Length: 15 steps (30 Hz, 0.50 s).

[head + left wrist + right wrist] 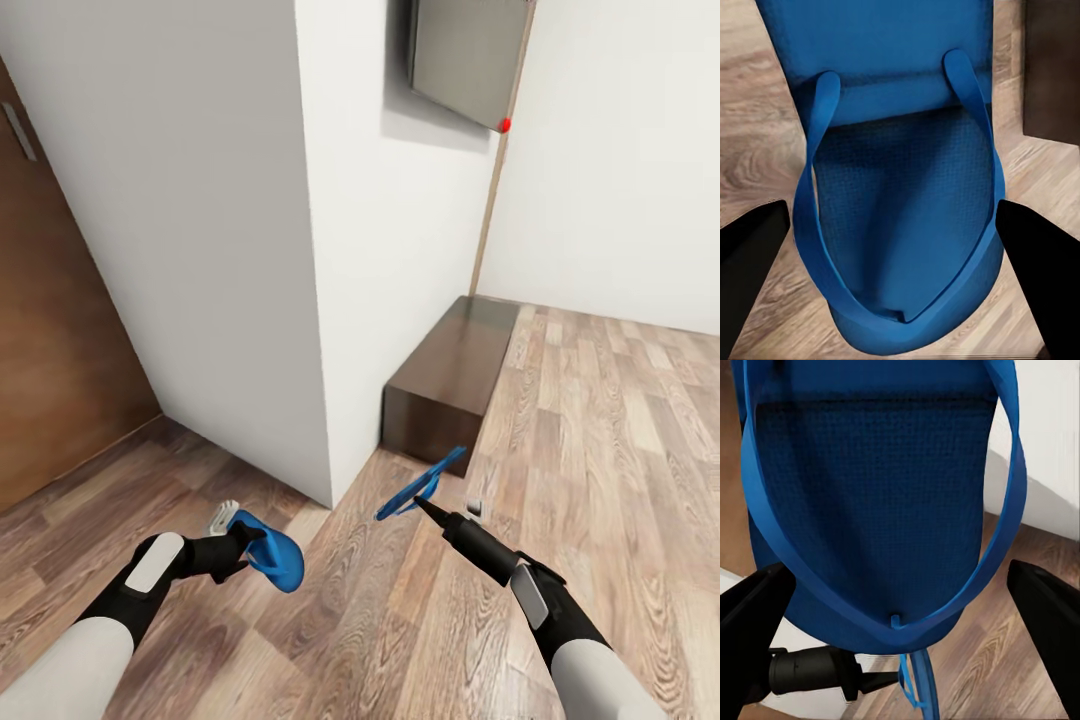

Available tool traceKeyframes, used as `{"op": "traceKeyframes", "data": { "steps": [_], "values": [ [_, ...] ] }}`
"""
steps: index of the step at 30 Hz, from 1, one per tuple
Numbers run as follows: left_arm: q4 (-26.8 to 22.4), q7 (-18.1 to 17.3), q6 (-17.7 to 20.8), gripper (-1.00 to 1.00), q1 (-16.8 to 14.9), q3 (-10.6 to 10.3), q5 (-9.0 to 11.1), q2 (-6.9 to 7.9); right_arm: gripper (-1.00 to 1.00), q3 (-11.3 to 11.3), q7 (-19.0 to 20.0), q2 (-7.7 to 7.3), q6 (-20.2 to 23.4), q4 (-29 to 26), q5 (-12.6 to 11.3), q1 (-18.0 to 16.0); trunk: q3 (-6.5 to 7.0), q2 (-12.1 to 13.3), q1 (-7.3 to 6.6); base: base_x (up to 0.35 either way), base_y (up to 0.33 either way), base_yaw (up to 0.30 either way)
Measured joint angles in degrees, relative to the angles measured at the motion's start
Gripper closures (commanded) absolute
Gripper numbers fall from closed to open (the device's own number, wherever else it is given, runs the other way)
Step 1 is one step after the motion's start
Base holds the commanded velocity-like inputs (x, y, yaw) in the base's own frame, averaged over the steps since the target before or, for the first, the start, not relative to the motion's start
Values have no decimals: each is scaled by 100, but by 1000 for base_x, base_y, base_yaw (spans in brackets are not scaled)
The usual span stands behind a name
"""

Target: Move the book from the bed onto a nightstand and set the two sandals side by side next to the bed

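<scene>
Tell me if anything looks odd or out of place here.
Both blue sandals are off the floor: one at the left end effector, sandal, the other tilted edge-on at the right end effector. Odd only in that they hang over bare wood floor by a white wall corner, beside a dark low cabinet.

The left pincer (243, 548) grips one blue sandal (272, 552) above the wood-plank floor (600, 440); the right pincer (425, 503) grips the other sandal (420, 484) near a white wall corner (318, 300).
</scene>
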Motion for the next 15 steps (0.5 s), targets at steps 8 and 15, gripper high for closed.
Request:
{"op": "traceKeyframes", "data": {
  "steps": [8,15],
  "values": [
    [9,-2,0,100,-1,0,1,-3,100,0,-4,-7,0,0,5,0,0,0,0,0,0,-288],
    [9,3,-1,100,0,0,0,-116,100,-7,-6,-8,3,0,5,0,0,0,0,0,0,-288]
  ]
}}
